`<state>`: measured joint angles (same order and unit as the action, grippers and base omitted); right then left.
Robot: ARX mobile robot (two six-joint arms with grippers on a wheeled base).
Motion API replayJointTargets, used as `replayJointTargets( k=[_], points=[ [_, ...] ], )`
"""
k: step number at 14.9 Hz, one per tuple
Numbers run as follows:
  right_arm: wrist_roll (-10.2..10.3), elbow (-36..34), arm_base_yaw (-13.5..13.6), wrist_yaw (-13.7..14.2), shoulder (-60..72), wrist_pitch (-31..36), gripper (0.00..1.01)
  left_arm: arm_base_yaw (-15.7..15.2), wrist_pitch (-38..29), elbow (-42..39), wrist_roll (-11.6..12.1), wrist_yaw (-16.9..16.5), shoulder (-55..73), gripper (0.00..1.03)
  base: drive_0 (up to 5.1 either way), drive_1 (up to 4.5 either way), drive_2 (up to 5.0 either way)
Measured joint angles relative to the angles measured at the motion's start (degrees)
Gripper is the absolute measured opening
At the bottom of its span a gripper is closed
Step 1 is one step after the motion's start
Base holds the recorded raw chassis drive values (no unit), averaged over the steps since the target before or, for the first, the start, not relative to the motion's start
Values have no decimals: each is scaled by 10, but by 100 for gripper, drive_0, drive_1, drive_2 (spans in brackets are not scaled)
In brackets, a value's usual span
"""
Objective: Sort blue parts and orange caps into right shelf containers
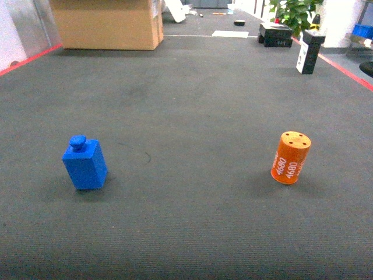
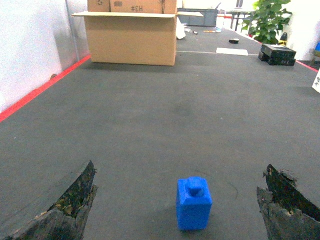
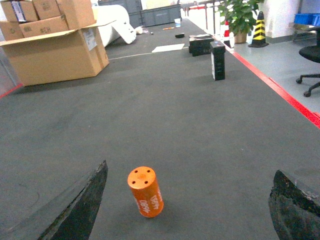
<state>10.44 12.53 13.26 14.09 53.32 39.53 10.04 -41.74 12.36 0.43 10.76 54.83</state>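
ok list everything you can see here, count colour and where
blue part: 1, blue, upright on the dark floor, left
orange cap: 1, orange with white print, on the floor, right, upright
cardboard boxes: several, brown, far left
black box: 1, black and white, upright, far right
black cases: dark, low, far right by the plant
plant: 1, green, far right
traffic cone: 1, yellow and black, far right
left gripper: open, blue part ahead of the fingers
right gripper: open, orange cap ahead of the fingers
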Motion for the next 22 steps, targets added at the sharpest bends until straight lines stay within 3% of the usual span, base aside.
replayJointTargets(
  k=[2,5,8,14,19,22],
  points=[
    [-20,42,24,-7,138,67,98,2,-80,35,-16,-9,140,98,0,0,0],
    [-36,75,41,-7,262,108,98,22,-127,66,-25,-10,263,98,0,0,0],
    [-43,101,41,-12,341,145,98,42,-155,83,-25,-11,341,98,0,0,0],
    [-42,158,39,-14,508,214,98,40,-228,115,-25,-15,484,98,0,0,0],
    [-44,193,12,-45,551,217,98,34,-241,152,-25,-20,548,98,0,0,0],
    [-49,215,13,-65,573,209,98,34,-238,169,-25,-21,565,98,0,0,0]
  ],
)
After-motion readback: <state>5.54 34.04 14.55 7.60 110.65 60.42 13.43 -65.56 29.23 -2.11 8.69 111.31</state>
